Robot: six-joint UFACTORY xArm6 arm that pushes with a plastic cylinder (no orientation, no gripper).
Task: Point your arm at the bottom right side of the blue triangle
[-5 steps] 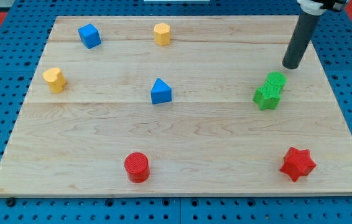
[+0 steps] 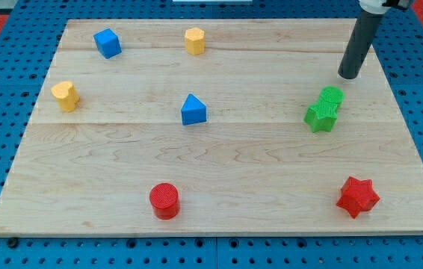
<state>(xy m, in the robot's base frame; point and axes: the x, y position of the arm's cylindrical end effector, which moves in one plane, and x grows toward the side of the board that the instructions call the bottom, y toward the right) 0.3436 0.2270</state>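
Note:
The blue triangle lies near the middle of the wooden board. My tip is at the view's upper right, far to the right of the triangle and a little higher. It stands just above the two green blocks, apart from them.
A green cylinder touches a green star right of centre. A red star sits at the lower right, a red cylinder at the bottom. A blue cube, a yellow hexagon and a yellow heart lie at the upper left.
My tip has shifted very slightly up the view. No block has moved.

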